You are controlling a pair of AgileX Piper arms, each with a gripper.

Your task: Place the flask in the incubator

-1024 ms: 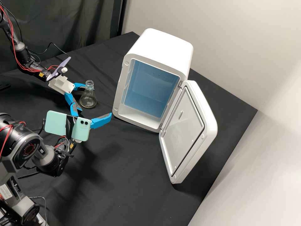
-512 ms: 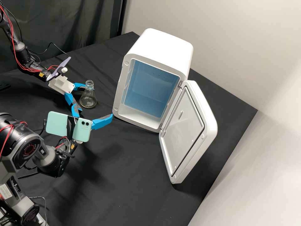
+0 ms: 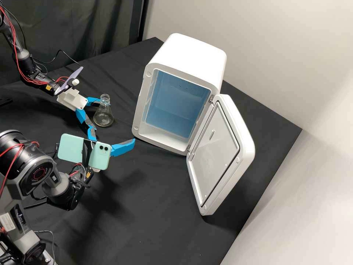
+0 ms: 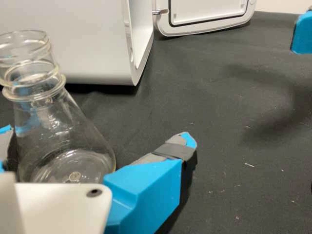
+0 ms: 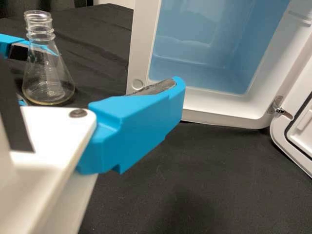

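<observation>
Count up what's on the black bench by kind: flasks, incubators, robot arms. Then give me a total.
Glass flask: 1
White incubator, door open: 1
Robot arms: 2
Total: 4

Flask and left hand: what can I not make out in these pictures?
Contact: in the left wrist view the flask and the frame's edge hide most of one finger of the left hand; touching or apart, unclear.
Flask's near base: covered by that hand's white body.
Liquid in the flask: too clear to tell, any view.
Outer face of the door: turned away from the high view.
</observation>
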